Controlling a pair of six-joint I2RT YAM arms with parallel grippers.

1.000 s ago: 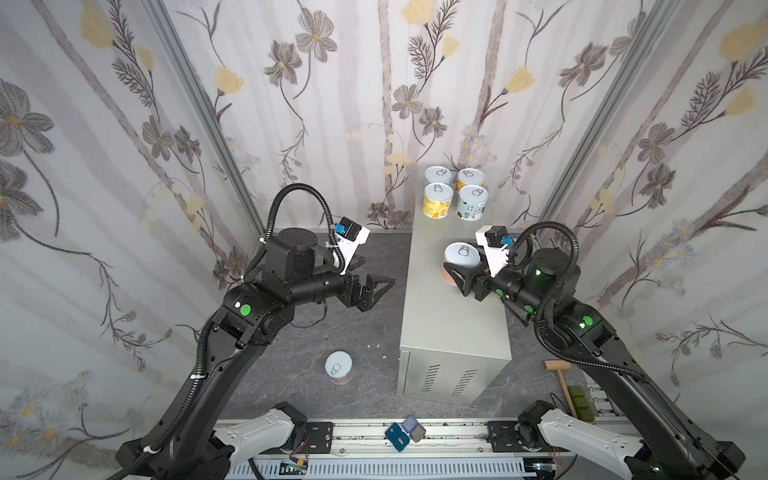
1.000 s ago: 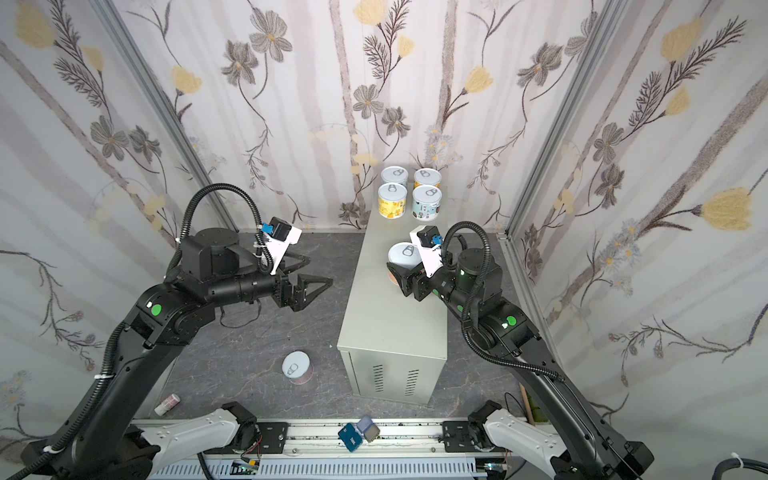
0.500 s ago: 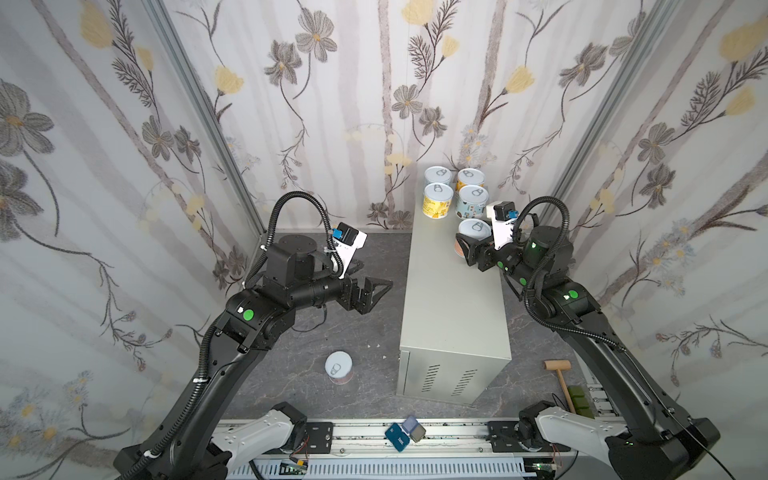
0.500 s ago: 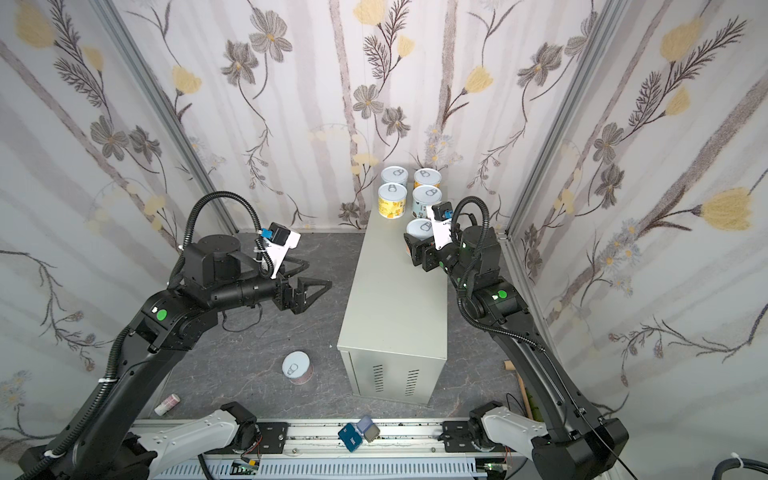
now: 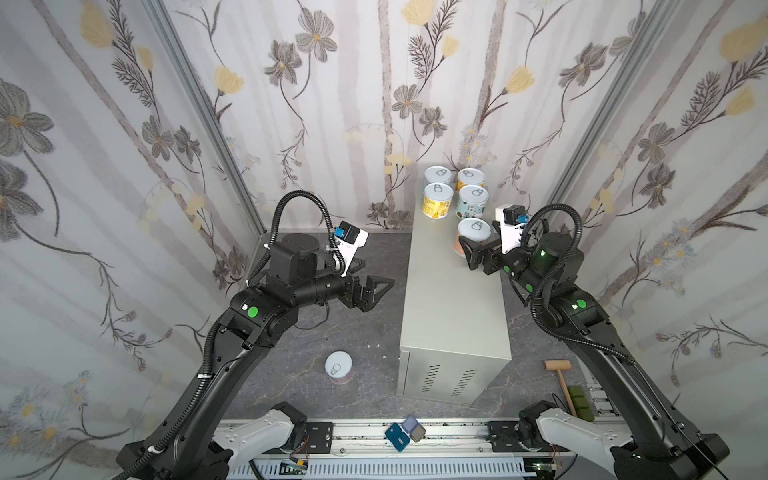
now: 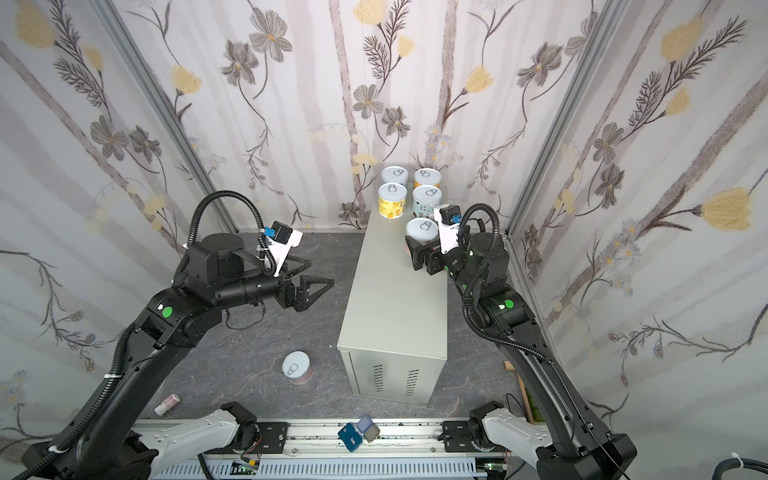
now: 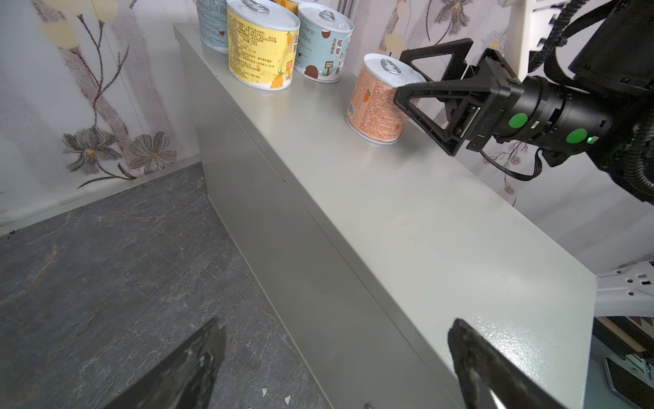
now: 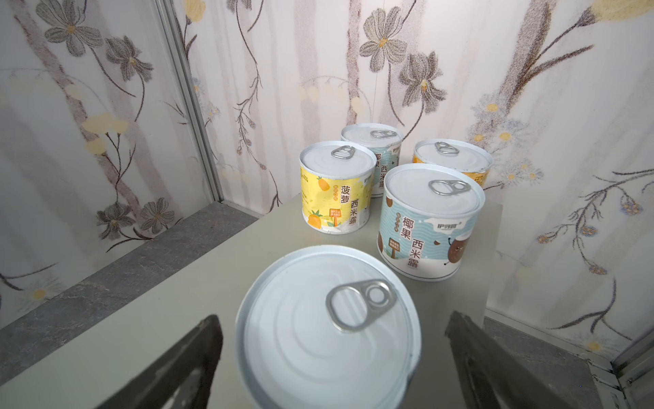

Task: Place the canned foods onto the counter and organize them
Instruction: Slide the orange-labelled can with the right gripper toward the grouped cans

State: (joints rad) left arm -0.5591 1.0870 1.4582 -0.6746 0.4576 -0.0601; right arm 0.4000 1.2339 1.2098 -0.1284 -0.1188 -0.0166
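Walls papered with grey and yellow flowers closed the space on three sides, over a dark marbled floor. On that floor stood the counter, a long pale grey cabinet with its far end against the back wall and its slotted door facing the rail that carried both arms.

We saw the left gripper hanging over the floor beside the counter's left long side. It pointed toward the cabinet, with its jaws spread wide and nothing between them. The right gripper reached in over the counter's right edge, level with the salmon can. Its jaws were released and stood on either side of that can. In the right wrist view a strip of counter top showed between each finger and the lid.

The salmon can stood upright on the counter top near its right edge, just in front of a block of four at the far end. That block was two rows of two. The yellow can and a light blue coconut can were in front. A second blue can and an orange can stood behind them at the far edge.

The sixth can stood upright on the floor, well apart from the rest and off the counter's near left corner.

A wooden mallet lay on the floor off the counter's near right corner. In a top view, a small pink-and-white tube lay near the rail's left end.
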